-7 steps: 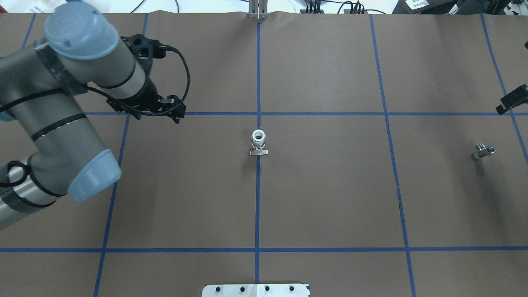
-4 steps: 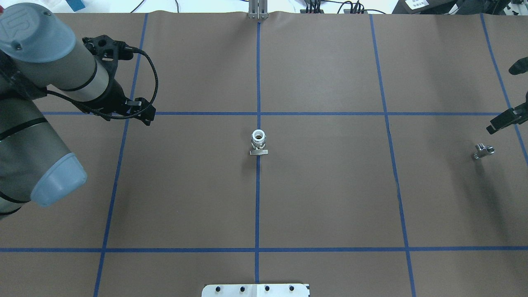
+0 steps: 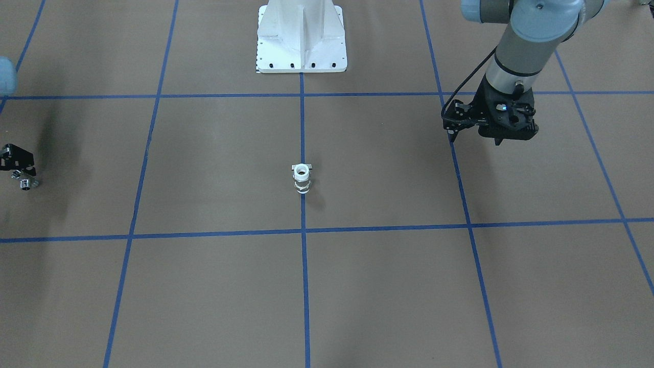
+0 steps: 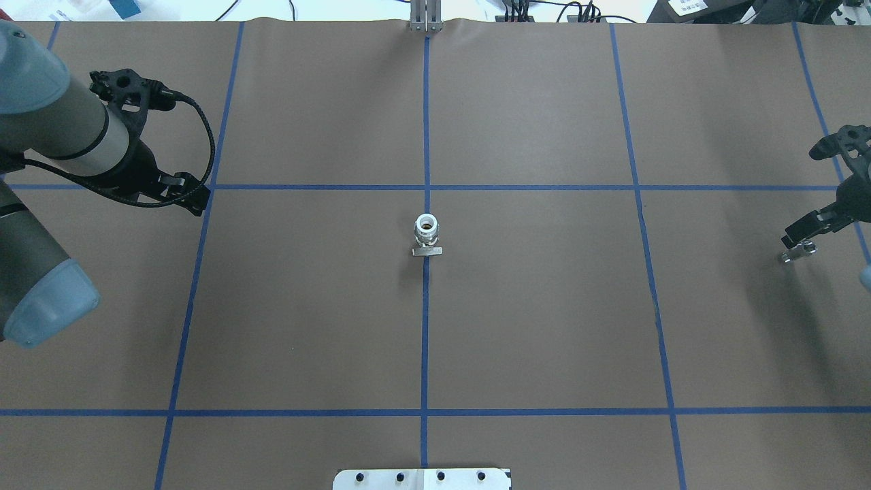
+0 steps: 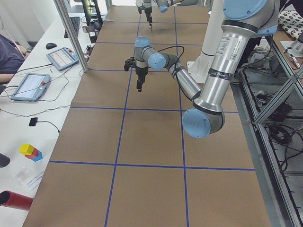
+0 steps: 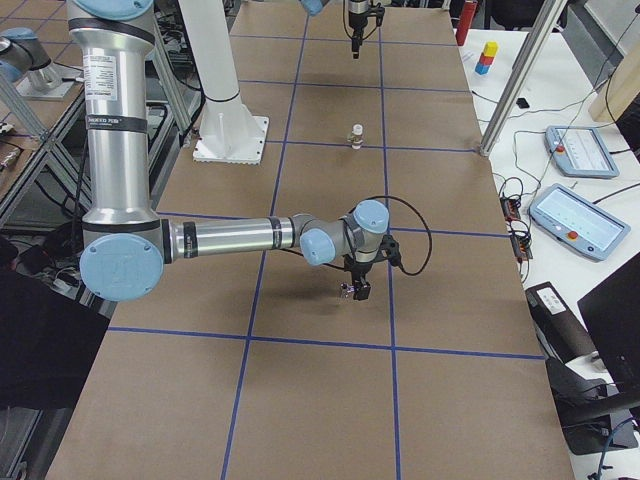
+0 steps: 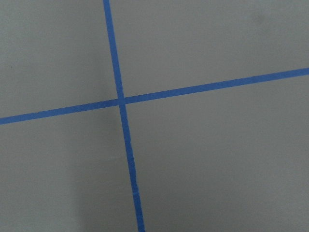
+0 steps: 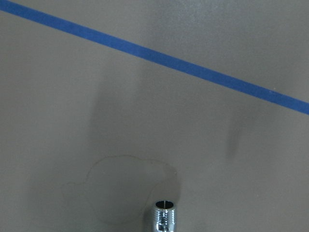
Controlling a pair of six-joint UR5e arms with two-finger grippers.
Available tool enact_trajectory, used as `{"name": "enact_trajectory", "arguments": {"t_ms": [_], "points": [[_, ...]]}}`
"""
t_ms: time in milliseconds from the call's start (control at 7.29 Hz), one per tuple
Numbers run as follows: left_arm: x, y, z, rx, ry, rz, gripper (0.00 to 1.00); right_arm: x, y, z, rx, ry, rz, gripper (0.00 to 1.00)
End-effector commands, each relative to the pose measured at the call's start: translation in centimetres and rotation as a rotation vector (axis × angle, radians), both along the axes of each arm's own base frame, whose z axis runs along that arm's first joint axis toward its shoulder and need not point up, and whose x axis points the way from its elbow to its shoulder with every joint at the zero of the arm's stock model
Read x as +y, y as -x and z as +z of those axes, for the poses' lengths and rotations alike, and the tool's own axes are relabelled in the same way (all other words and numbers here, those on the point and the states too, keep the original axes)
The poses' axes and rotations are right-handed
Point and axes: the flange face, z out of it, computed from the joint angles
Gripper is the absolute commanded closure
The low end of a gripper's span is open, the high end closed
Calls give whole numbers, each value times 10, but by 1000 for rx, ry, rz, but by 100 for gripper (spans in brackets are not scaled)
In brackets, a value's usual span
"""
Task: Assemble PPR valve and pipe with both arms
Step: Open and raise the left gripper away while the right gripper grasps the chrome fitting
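The PPR valve (image 4: 426,235) stands upright at the table's middle on the blue centre line, with its white end up and its grey lever at the base; it also shows in the front view (image 3: 302,179). The chrome pipe (image 4: 793,254) lies at the far right, and its threaded end shows in the right wrist view (image 8: 164,217). My right gripper (image 4: 800,235) hovers just above the pipe with its jaws apart, and holds nothing. My left gripper (image 4: 194,199) is far left over a tape crossing, well away from the valve, and is open and empty.
Blue tape lines divide the brown table cover (image 4: 544,327) into squares. The white robot base plate (image 4: 422,478) is at the near edge. Monitors, tablets and cables lie beyond the far edge.
My left arm has swung leftward, away from the valve. My right gripper has come in from the right edge and moved down over the pipe. The valve and the pipe have not moved.
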Motion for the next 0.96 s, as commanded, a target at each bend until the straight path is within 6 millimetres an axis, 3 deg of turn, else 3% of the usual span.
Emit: {"name": "enact_trajectory", "arguments": {"t_ms": [0, 137, 274, 411, 823], "points": [[0, 1, 2, -2, 0, 0, 1, 3, 5, 11, 8, 22, -9, 13], [0, 1, 2, -2, 2, 1, 1, 3, 5, 11, 7, 23, -11, 37], [0, 1, 2, -2, 0, 0, 1, 4, 6, 11, 6, 21, -12, 53], [0, 1, 2, -2, 2, 1, 1, 3, 9, 9, 4, 17, -17, 59], [0, -1, 2, -3, 2, 2, 1, 0, 12, 7, 7, 10, -18, 59]]}}
